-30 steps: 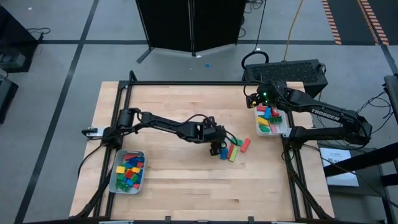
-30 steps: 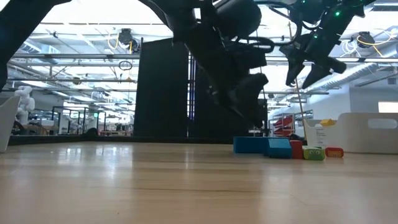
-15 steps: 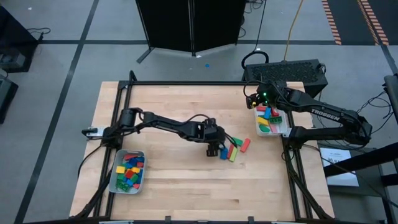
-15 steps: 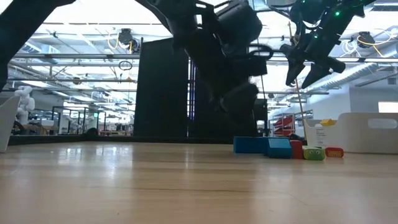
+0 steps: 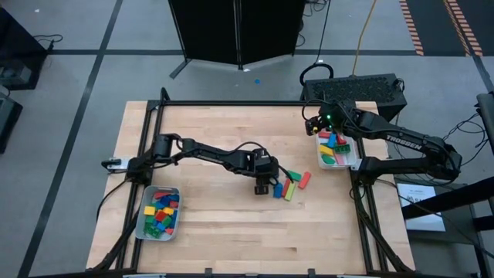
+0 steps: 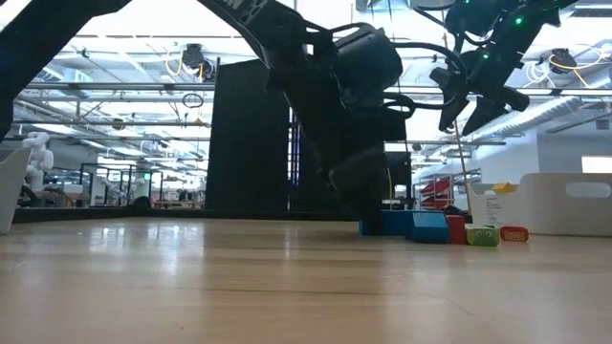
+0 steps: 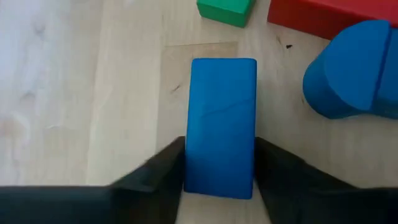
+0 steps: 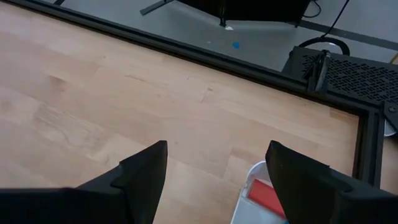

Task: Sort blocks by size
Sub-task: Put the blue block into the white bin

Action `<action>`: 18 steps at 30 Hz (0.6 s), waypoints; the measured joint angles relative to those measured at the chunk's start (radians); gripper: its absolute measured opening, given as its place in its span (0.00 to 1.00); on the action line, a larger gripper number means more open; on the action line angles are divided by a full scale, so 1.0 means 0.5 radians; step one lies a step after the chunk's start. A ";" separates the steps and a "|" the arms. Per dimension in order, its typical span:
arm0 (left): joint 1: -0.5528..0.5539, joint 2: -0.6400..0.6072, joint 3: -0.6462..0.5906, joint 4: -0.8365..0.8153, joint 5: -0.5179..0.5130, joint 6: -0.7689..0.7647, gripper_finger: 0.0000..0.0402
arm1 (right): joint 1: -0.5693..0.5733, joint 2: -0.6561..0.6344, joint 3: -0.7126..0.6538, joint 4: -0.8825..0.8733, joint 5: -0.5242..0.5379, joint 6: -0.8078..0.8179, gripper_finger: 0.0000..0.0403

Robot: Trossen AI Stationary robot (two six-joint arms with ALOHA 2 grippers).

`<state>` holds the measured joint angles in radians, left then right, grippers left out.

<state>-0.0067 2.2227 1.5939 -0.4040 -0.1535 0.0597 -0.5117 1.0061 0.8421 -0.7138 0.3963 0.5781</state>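
Observation:
My left gripper [image 5: 265, 185] is down at the table's middle, shut on a blue bar block [image 7: 222, 118] that lies flat on the wood. Beside it lie a green block [image 7: 225, 11], a red block [image 7: 323, 15] and a rounded blue block [image 7: 351, 68]; from above they form a small cluster [image 5: 292, 185]. My right gripper [image 5: 312, 123] hangs open and empty above the far end of the right tray [image 5: 353, 161], which holds several blocks. The left tray [image 5: 141, 224] also holds several blocks. My left gripper pinches the blue bar's two long sides [image 7: 189, 155] between its two fingers [image 7: 165, 171], at the end nearest the wrist. The fingers come from above, pointing down, and lie across the bar. The bar lies flat on the table.
The black frame rails [image 5: 231, 103] run along the table's far edge and sides. Bare wood lies between the two trays, near the front edge [image 5: 247, 239]. In the low view the cluster's blocks [image 6: 427, 225] stand in a row in front of the white right tray [image 6: 564, 201].
My left gripper has come down to the table and shifted slightly toward the table's left and near edges, ending with its fingers around the blue bar. The blocks have stayed where they were.

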 joint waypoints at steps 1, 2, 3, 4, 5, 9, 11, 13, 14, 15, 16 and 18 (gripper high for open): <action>0.000 0.007 0.000 0.011 0.001 -0.001 0.39 | 0.000 0.000 0.000 0.000 0.000 0.000 0.65; 0.000 0.009 0.000 0.018 0.000 0.001 0.34 | 0.000 0.000 0.000 0.000 0.000 0.000 0.65; 0.000 0.009 0.000 0.018 -0.001 0.000 0.30 | -0.001 0.000 0.000 -0.001 0.000 0.000 0.65; 0.002 0.009 0.000 0.020 0.000 0.000 0.29 | -0.001 0.000 0.000 0.000 0.001 -0.008 0.65; 0.002 0.009 0.000 0.020 0.000 0.000 0.29 | -0.001 0.000 0.000 0.000 0.000 -0.015 0.65; 0.002 -0.012 0.000 -0.003 0.009 -0.051 0.29 | 0.000 0.000 0.000 0.008 -0.005 -0.037 0.65; 0.002 -0.059 -0.002 -0.019 0.014 -0.106 0.29 | 0.000 0.000 0.000 0.037 -0.008 -0.038 0.65; 0.006 -0.143 -0.002 -0.013 0.015 -0.149 0.29 | 0.000 0.000 0.000 0.088 -0.012 -0.055 0.65; 0.011 -0.200 -0.001 -0.004 0.015 -0.161 0.29 | 0.000 0.000 0.000 0.128 -0.015 -0.068 0.65; 0.014 -0.255 -0.001 -0.005 0.015 -0.171 0.29 | 0.000 0.000 0.000 0.170 -0.024 -0.085 0.65; 0.022 -0.304 0.000 -0.005 0.014 -0.194 0.29 | 0.000 0.000 0.000 0.217 -0.044 -0.101 0.65; 0.040 -0.414 0.000 -0.022 -0.005 -0.233 0.29 | -0.001 0.000 0.000 0.335 -0.134 -0.139 0.65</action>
<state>0.0132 2.0155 1.5940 -0.4152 -0.1562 -0.0566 -0.5121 1.0061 0.8421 -0.5463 0.3296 0.5087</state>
